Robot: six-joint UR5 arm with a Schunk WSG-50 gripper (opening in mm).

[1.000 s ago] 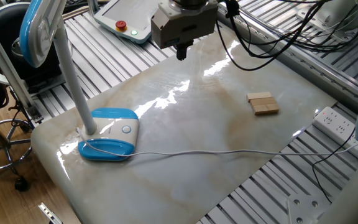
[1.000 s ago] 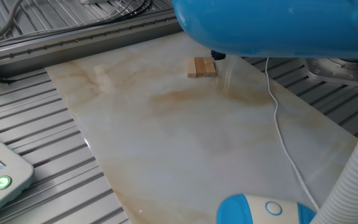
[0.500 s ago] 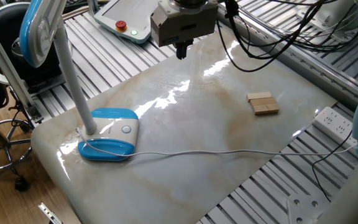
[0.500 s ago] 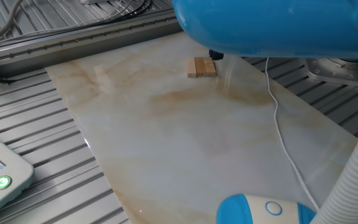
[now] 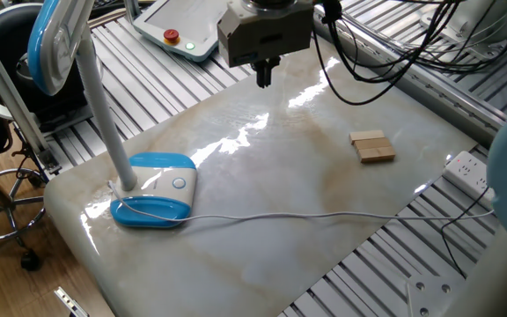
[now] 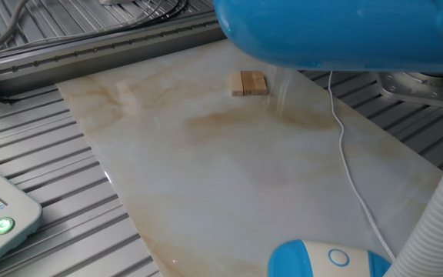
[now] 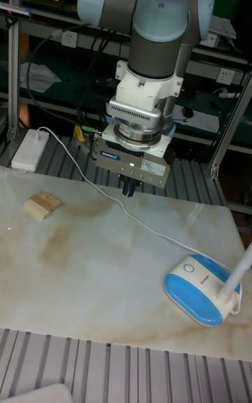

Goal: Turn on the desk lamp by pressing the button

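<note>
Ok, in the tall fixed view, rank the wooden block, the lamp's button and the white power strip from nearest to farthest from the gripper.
1. The button on the lamp base, below and to the picture's right of the gripper.
2. The wooden block, on the picture's left; nearly tied with the button.
3. The white power strip, off the table's far left edge, is farthest.

Two oblique side views, one frontal – all sharing the marble table (image 5: 306, 194)

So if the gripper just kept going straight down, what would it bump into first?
Probably just the bare marble tabletop. The gripper points down over its middle, well away from the desk lamp and the wooden block, though depth is hard to judge.
</note>
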